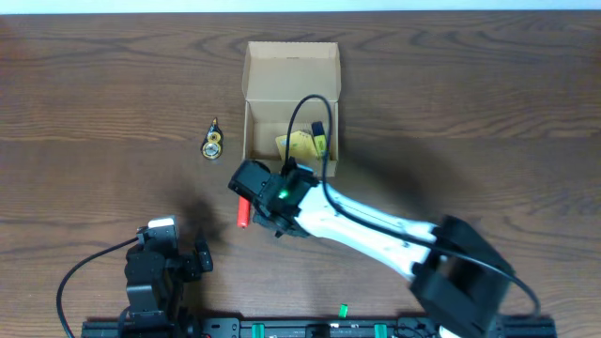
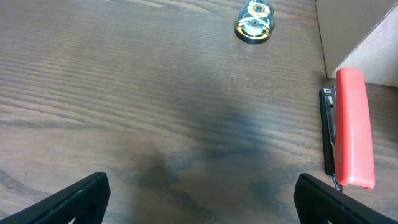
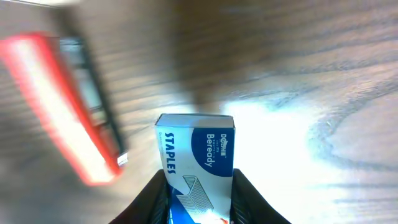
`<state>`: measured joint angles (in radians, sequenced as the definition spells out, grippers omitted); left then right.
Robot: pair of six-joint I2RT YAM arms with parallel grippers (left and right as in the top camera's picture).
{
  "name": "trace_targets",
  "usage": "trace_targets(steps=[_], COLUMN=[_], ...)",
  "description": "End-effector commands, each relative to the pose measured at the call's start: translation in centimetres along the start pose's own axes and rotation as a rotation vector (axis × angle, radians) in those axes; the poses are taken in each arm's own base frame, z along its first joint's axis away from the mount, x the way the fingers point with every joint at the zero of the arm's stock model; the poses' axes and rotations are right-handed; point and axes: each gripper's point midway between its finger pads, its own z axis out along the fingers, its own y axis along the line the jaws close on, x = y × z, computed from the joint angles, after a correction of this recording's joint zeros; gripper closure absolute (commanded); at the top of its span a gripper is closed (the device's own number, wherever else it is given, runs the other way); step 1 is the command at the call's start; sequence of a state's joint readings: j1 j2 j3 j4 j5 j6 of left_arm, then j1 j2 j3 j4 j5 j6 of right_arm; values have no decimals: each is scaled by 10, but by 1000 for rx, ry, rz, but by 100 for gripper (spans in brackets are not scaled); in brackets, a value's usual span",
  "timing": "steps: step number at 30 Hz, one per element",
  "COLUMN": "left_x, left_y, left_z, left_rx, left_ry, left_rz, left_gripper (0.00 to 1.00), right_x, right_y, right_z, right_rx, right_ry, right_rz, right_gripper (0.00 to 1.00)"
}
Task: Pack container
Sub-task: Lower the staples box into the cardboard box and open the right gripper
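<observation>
The tan cardboard container [image 1: 260,105] stands open at the table's middle back, its flap lid [image 1: 292,70] folded away. A yellow item [image 1: 301,145] and a small dark item [image 1: 319,129] lie inside. My right gripper [image 1: 252,188] is just in front of the container's near left corner, shut on a blue-and-white staples box [image 3: 198,163]. A red stapler [image 1: 241,213] lies on the table beside it, blurred in the right wrist view [image 3: 62,106] and sharp in the left wrist view [image 2: 354,127]. My left gripper [image 2: 202,205] is open and empty at the front left [image 1: 164,263].
A small round gold-and-black item [image 1: 213,144] lies left of the container and shows in the left wrist view [image 2: 254,22]. The container's corner [image 2: 367,37] is at that view's upper right. The right arm's cable [image 1: 310,117] arches over the container.
</observation>
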<state>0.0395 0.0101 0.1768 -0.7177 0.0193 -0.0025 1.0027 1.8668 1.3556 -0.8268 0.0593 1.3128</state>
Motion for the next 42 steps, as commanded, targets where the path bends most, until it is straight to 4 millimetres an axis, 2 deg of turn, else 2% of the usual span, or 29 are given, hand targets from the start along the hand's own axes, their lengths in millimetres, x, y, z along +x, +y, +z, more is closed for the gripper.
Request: trace_targets(steps=[1, 5, 8, 10, 17, 22, 24, 28, 36, 42], left_x=[7, 7, 7, 7, 7, 7, 7, 7, 7, 7], left_y=[2, 2, 2, 2, 2, 2, 2, 2, 2, 2], left_z=[3, 3, 3, 3, 3, 3, 3, 3, 3, 3], left_rx=[-9, -9, -9, -9, -9, -9, -9, -9, -9, -9], left_ry=[17, 17, 17, 17, 17, 17, 17, 17, 17, 17], left_rz=[4, 4, 4, 4, 4, 4, 4, 4, 4, 4], left_gripper=[5, 5, 5, 4, 5, 5, 5, 5, 5, 5], right_x=[-7, -33, -61, -81, -153, -190, -197, -200, -192, -189], right_y=[7, 9, 14, 14, -6, -23, -25, -17, -19, -23], right_z=[-25, -54, -72, -74, -78, -80, -80, -73, -26, -15], right_rx=[-55, -88, -111, -114, -113, -104, -103, -132, -56, -8], right_ry=[-49, -196, -320, -356, -434, -467, -478, -469, -359, -319], right_rz=[-53, -103, -174, -192, -132, -119, -117, -140, -190, -212], right_gripper=[78, 76, 76, 76, 76, 76, 76, 75, 74, 73])
